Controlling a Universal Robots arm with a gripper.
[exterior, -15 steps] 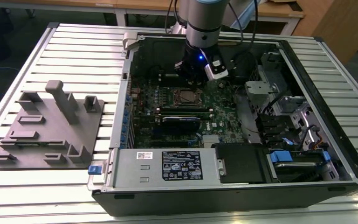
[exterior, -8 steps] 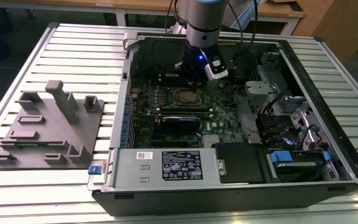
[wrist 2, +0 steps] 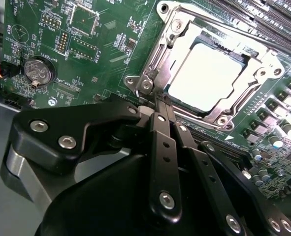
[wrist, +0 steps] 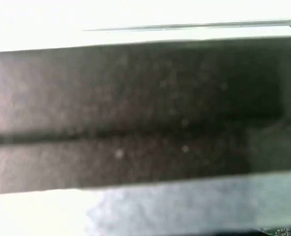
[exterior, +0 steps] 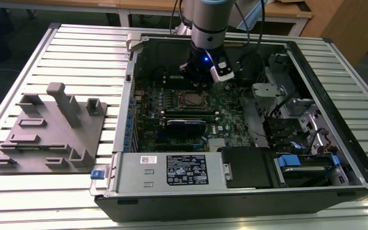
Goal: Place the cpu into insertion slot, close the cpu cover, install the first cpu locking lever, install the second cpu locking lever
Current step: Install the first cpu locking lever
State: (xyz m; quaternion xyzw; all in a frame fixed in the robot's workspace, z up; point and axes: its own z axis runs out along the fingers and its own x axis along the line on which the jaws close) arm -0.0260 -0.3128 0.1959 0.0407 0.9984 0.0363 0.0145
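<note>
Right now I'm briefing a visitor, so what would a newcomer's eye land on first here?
The open computer case on the slatted table, with the robot arm reaching down into it. In the second wrist view, the pale cpu sits in its socket with the silver cpu cover down around it, and the black claw, fingers together, is at the cover's corner.

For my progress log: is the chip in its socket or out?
In: the pale chip lies flat inside the socket, with the metal frame around it.

The cpu [wrist 2: 208, 74], pale and square, is seated flat in the insertion slot [wrist 2: 204, 42]. The silver cpu cover [wrist 2: 177, 27] is laid down around it, framing its face.
</note>
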